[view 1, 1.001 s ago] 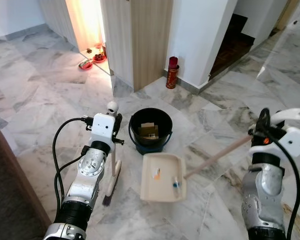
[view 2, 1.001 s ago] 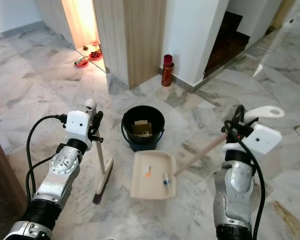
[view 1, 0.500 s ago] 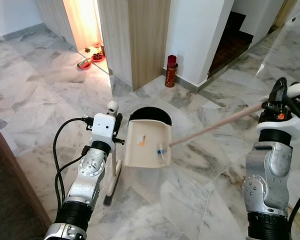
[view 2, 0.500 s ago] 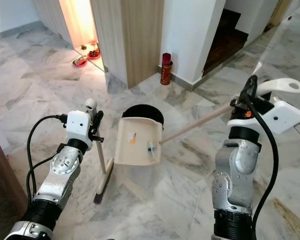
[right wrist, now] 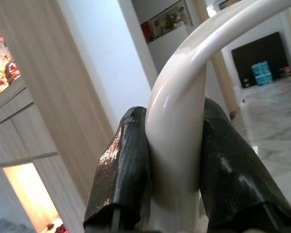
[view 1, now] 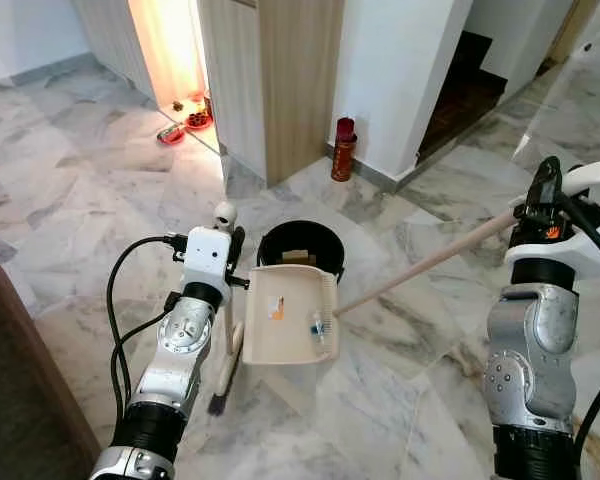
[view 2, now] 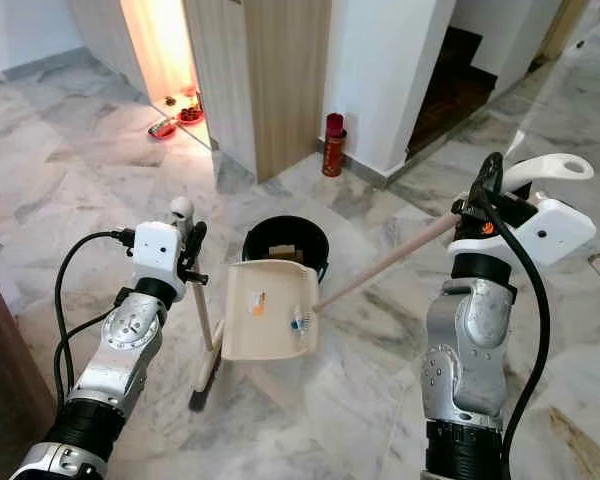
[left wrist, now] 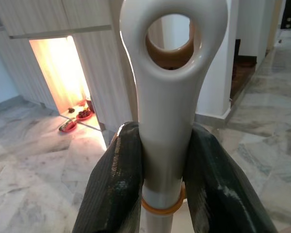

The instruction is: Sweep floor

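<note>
Dustpan before the bucket
Dustpan (view 1: 287, 327) sits in front of bucket (view 1: 300, 246), broom (view 1: 226, 350) to its left, canister (view 1: 343, 148) behind

What I can't make out from the feeds

The dustpan (view 1: 288, 328) covers the near rim of the black bucket (view 1: 300, 246), and the bits lying in both are too small for me to name. The broom (view 1: 223, 372) shaft is partly hidden behind my left gripper. In the right wrist view, the dustpan handle (right wrist: 177, 121) runs out past the picture's edge.
</note>
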Motion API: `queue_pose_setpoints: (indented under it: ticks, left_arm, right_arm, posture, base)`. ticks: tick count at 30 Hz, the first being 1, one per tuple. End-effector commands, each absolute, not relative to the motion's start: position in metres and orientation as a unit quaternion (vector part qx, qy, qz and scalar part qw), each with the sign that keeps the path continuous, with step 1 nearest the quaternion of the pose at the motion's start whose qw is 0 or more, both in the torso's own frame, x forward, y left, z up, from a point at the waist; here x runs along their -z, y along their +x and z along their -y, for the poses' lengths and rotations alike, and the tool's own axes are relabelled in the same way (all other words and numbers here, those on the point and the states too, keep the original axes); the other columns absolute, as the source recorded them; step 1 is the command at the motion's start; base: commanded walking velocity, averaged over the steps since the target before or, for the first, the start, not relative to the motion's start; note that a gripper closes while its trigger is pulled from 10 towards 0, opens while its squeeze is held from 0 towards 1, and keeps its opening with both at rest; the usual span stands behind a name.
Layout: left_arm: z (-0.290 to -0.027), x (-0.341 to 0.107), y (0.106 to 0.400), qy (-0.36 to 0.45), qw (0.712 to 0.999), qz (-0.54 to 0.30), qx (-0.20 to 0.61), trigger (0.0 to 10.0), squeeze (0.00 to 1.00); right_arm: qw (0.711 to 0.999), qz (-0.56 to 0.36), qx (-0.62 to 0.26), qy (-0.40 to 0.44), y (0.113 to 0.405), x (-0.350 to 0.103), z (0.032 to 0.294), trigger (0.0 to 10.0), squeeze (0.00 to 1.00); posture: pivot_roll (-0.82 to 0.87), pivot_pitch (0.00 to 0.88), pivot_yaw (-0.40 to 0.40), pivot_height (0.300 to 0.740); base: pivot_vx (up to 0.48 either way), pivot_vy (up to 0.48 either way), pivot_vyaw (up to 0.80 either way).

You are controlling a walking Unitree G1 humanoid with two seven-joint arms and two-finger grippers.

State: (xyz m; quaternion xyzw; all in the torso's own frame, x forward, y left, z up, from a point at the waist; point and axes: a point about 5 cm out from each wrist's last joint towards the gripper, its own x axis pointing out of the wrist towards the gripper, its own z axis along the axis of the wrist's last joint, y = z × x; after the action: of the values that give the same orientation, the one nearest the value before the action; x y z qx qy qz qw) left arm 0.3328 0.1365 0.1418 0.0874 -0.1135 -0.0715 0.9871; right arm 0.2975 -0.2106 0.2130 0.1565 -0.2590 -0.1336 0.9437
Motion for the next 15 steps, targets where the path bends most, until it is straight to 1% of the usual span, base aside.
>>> queue_pose_setpoints:
  ticks: [1, 6, 11, 15]
  left_arm:
    - [-0.1375, -0.1528, 0.3341, 0.090, 0.984, 0.140, 0.066, 10.0, 0.00]
    - [-0.1373, -0.1528, 0.3345, 0.090, 0.984, 0.140, 0.065, 10.0, 0.00]
    - [-0.1378, -0.1528, 0.3348, 0.090, 0.984, 0.140, 0.064, 10.0, 0.00]
    - [-0.1383, -0.1534, 0.3351, 0.090, 0.984, 0.142, 0.061, 10.0, 0.00]
  right_arm:
    - [0.927, 0.314, 0.118, 0.170, 0.2916, -0.2380, 0.2076, 10.0, 0.00]
    - [0.928, 0.318, 0.111, 0.162, 0.2918, -0.2406, 0.2053, 10.0, 0.00]
    - [0.928, 0.320, 0.102, 0.159, 0.2916, -0.2421, 0.2024, 10.0, 0.00]
    - [0.929, 0.321, 0.094, 0.157, 0.2915, -0.2428, 0.1999, 10.0, 0.00]
  posture:
    - [0.11, 0.048, -0.015, 0.740]
    - [0.11, 0.051, -0.016, 0.740]
    - [0.11, 0.053, -0.019, 0.740]
    - [0.12, 0.054, -0.021, 0.740]
  base:
    - [0.349, 0.000, 0.00]
    - [0.349, 0.000, 0.00]
    - [0.350, 0.000, 0.49]
    - [0.347, 0.000, 0.00]
